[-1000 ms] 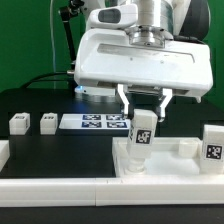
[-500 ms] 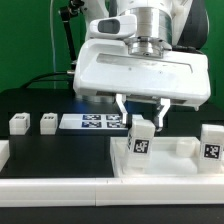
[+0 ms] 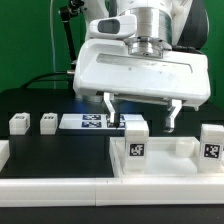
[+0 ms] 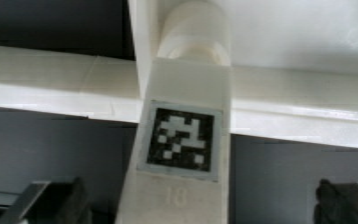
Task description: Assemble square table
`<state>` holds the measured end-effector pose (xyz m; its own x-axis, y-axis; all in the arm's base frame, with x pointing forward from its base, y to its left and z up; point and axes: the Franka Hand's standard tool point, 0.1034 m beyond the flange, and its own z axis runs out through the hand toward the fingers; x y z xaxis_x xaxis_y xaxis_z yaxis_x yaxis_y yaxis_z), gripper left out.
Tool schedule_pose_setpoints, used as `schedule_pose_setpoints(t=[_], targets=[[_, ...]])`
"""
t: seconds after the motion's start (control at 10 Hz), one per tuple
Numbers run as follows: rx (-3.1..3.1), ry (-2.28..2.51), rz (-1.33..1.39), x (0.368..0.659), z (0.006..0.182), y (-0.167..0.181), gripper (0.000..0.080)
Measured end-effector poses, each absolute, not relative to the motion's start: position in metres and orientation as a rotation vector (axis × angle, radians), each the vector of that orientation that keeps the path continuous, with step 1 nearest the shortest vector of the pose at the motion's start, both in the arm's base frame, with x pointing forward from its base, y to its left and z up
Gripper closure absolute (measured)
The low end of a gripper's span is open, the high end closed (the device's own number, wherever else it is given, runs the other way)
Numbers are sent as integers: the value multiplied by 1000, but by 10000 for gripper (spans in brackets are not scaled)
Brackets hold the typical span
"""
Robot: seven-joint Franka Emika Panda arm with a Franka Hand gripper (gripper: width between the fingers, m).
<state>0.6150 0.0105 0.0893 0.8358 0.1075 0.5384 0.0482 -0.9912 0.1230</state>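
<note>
- Exterior view: large white plastic square tabletop (image 3: 175,165) lies at five o'clock.
- Short white tagged leg (image 3: 133,146) stands upright on it.
- Two-finger gripper (image 3: 141,110), at the leg's twelve o'clock, spread wide, empty; better rise straight, nudging nothing.

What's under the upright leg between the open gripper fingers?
The leg stands on the white tabletop. The gripper is open, with a finger on either side and not touching it. The leg's foot and any hole beneath are covered by the leg itself, so seating can't be judged.
</note>
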Motion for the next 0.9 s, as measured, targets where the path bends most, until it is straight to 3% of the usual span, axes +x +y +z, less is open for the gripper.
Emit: schedule_pose_setpoints(t=[0.5, 0.7, 0.9], targets=[[2914, 125, 846, 614, 88, 9, 150], [3051, 26, 584, 619, 95, -12, 150], [3109, 20, 464, 627, 101, -6, 150]])
